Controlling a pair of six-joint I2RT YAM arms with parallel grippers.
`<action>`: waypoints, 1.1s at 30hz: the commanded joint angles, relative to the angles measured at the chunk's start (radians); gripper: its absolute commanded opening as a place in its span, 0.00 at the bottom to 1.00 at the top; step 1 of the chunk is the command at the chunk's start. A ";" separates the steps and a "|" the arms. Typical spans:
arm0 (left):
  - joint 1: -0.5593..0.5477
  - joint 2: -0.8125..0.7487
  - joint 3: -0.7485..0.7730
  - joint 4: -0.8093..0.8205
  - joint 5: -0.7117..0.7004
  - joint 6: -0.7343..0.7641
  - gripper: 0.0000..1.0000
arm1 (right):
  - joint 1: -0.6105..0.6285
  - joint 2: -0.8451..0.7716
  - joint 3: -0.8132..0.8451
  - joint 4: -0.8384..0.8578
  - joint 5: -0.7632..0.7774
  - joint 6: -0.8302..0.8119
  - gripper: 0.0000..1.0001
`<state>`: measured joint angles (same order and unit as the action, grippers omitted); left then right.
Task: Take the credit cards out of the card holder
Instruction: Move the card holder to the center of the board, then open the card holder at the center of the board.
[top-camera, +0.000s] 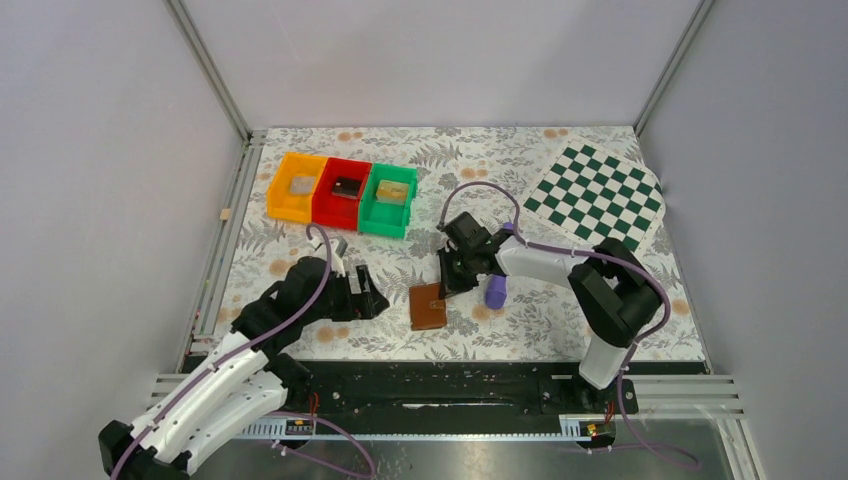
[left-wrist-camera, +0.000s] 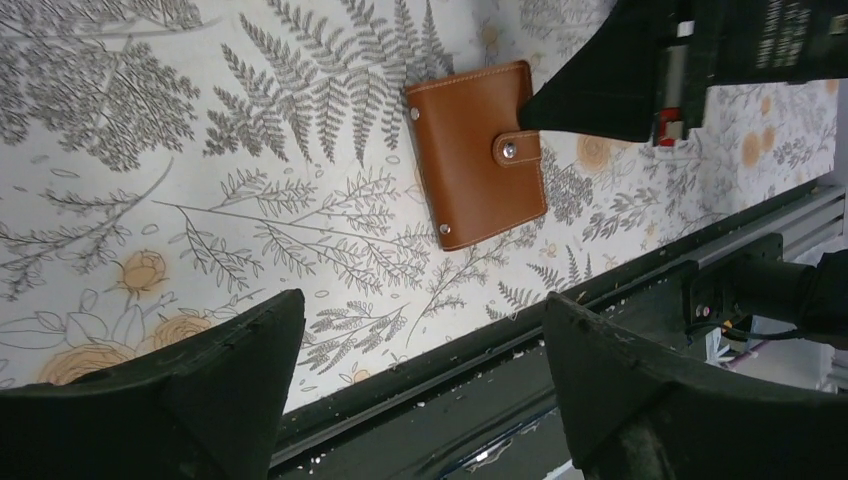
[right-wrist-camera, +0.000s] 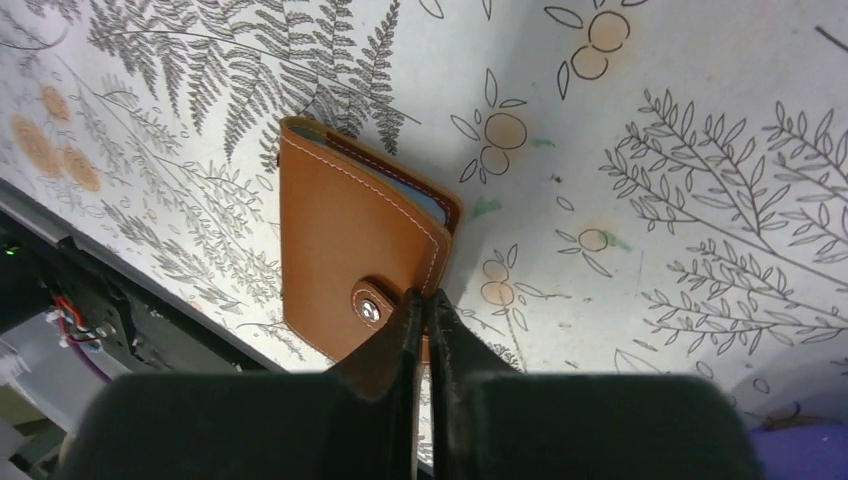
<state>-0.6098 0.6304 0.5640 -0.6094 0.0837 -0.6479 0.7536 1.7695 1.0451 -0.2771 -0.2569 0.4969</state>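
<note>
- The table (top-camera: 480, 160) is carrying a checkered mat (top-camera: 597, 192) at far right and three bins (top-camera: 335, 216) at far left.
- The left gripper (left-wrist-camera: 420, 312) is hanging released, jaws wide, left of the holder (right-wrist-camera: 350, 240) and apart from it.
- The right gripper (right-wrist-camera: 427, 298) is pressing its clenched tips against the holder's edge beside the snap tab; whether it is pinching anything, I cannot tell.
- The holder is lying closed on the table near the front edge, between both grippers.
- A purple stick (top-camera: 496, 290) is lying just right of the holder.
</note>
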 joint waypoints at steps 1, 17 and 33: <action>-0.006 0.024 -0.037 0.137 0.055 -0.054 0.86 | 0.014 -0.089 -0.040 0.086 -0.017 0.042 0.13; -0.011 0.274 -0.173 0.461 0.077 -0.121 0.68 | 0.122 -0.240 -0.138 0.075 0.207 0.120 0.46; -0.008 -0.065 -0.246 0.286 -0.154 -0.208 0.69 | 0.303 0.052 0.180 -0.185 0.567 0.127 0.52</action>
<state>-0.6159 0.6071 0.3550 -0.2993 -0.0128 -0.8249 1.0412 1.7683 1.1675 -0.3962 0.2310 0.6231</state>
